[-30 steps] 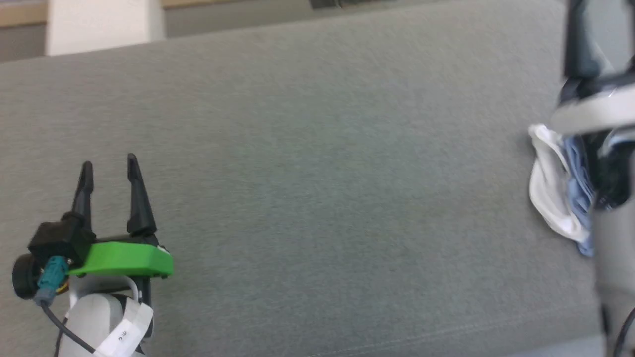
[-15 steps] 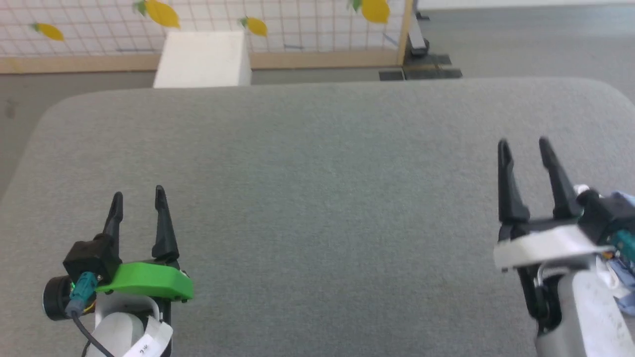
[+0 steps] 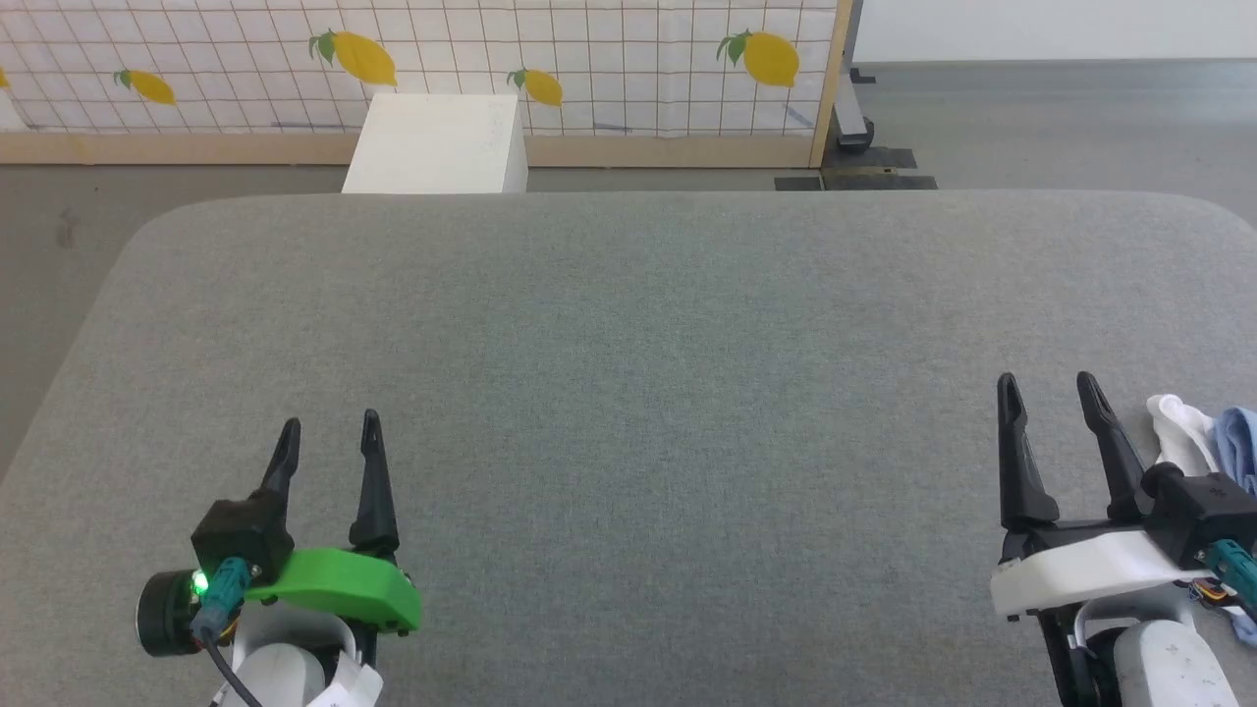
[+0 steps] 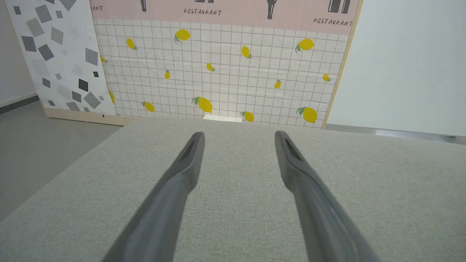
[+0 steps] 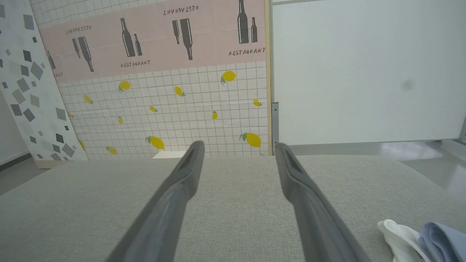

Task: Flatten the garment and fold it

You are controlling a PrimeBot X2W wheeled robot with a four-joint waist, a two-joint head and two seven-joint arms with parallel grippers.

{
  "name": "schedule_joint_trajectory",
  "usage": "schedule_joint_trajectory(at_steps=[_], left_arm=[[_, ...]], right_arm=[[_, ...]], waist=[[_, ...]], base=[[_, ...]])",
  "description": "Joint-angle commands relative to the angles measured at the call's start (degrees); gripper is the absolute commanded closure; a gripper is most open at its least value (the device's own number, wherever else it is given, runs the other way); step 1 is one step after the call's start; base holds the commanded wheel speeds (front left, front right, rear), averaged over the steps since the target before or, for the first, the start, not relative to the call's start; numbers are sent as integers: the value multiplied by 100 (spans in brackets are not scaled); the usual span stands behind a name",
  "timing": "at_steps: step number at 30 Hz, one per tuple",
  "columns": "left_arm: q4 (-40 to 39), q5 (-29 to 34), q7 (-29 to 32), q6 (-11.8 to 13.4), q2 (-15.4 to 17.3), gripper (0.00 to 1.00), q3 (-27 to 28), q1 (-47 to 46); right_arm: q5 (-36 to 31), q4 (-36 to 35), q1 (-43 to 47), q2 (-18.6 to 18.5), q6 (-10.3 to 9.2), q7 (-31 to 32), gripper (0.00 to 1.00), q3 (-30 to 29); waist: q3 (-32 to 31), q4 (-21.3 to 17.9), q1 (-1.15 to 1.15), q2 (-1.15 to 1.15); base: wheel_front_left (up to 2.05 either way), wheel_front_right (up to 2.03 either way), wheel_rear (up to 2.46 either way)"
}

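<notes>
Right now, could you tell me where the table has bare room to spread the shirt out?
The whole middle of the grey table is bare, from the left end effector across to the right end effector and up to the far edge. The near right is crowded: the bunched shirt lies just beside the right end effector.

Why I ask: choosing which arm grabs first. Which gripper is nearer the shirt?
Right. The right gripper is just beside the shirt, which lies to its right; the left gripper is far off, across the grey surface.
</notes>
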Motion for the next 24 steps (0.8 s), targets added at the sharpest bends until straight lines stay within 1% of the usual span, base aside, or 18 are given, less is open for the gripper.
schedule_joint_trajectory(at_steps=[1, 11, 24], left_arm=[[43, 15, -37, -15, -11, 0, -10, 82], [290, -57, -16, -114, 19, 0, -124, -31], [355, -97, -31, -88, 27, 0, -161, -73]], right_arm=[[-36, -31, 72, 13, -9, -30, 0, -8], [-59, 62, 40, 13, -9, -28, 0, 10], [8, 126, -31, 13, -9, -20, 0, 81]], waist=[[16, -13, 1, 0], [75, -26, 1, 0], [114, -54, 1, 0]], base=[[0, 0, 0], [0, 0, 0], [0, 0, 0]])
